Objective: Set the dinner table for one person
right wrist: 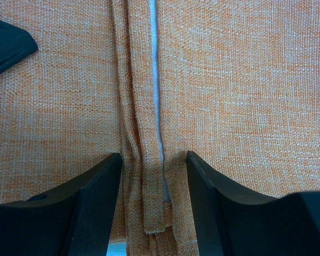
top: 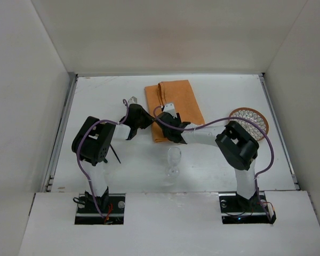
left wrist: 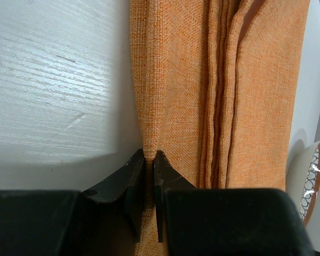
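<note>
The dinner table (top: 96,101) is a white tabletop with grey side rails. An orange cloth (top: 176,98) lies folded at its middle back. My left gripper (top: 145,119) is at the cloth's left edge, and the left wrist view shows it (left wrist: 150,158) shut on a raised fold of the cloth (left wrist: 176,80). My right gripper (top: 168,121) is over the cloth's near part. In the right wrist view it (right wrist: 153,162) is open, its fingers either side of a bunched seam of the cloth (right wrist: 245,80).
A round patterned plate (top: 250,121) lies right of the cloth, and its rim shows in the left wrist view (left wrist: 311,181). A clear wine glass (top: 173,161) is near the front middle. A thin dark utensil (top: 116,153) and a silver item (top: 132,100) lie at the left.
</note>
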Motion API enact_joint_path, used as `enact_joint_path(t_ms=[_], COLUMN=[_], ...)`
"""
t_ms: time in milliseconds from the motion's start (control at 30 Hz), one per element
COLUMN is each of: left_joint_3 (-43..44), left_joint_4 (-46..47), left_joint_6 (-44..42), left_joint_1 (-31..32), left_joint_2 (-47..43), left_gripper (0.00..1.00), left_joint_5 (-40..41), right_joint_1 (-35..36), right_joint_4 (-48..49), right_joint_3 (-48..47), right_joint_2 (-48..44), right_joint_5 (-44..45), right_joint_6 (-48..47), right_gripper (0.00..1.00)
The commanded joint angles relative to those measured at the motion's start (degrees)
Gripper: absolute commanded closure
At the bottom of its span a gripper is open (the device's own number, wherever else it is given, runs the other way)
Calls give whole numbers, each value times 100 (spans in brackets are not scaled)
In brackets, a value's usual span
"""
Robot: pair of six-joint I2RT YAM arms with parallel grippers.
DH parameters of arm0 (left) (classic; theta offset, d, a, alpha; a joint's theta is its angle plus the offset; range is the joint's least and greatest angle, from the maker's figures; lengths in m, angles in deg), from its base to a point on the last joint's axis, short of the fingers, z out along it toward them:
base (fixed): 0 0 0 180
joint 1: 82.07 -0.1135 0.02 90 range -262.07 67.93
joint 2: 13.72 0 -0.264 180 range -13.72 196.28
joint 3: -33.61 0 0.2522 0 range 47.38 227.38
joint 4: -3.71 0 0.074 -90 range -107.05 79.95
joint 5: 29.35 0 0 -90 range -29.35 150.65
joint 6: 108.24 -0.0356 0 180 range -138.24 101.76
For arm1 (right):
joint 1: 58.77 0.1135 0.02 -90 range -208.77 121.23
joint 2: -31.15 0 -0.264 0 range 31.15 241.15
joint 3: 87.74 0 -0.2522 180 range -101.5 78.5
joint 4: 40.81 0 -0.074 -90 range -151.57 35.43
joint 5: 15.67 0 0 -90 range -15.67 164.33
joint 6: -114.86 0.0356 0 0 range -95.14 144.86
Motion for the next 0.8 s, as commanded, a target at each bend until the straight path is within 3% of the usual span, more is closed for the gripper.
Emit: enact_joint_path(t_ms=[0, 33, 67, 100, 300, 533, 767], left_joint_3=[-177, -186, -203, -229, -405, -431, -598], left_joint_4=[-386, -386, -386, -386, -219, -219, -201], left_joint_6=[-14, 3, 4, 4, 56, 56, 65], left_joint_1=[-105, -123, -132, -141, -237, -298, -554], left_joint_2=[85, 76, 50, 24, -91, -108, -328], left_gripper=[93, 93, 94, 94, 98, 100, 100], left_joint_5=[131, 139, 174, 201, 271, 254, 403], right_joint_1=[9, 9, 9, 9, -157, -544, -1571], right_joint_4=[-175, -175, -158, -105, 421, 993, 1986], right_joint_3=[-44, -44, 8, 61, 447, 975, 2064], right_joint_2=[48, 48, -48, -127, -724, -1366, -2815], right_joint_5=[158, 158, -77, -62, -306, -1115, -1932], right_joint_6=[-17, -17, 131, 158, 298, 589, 1019], right_gripper=[43, 43, 83, 86, 95, 97, 97])
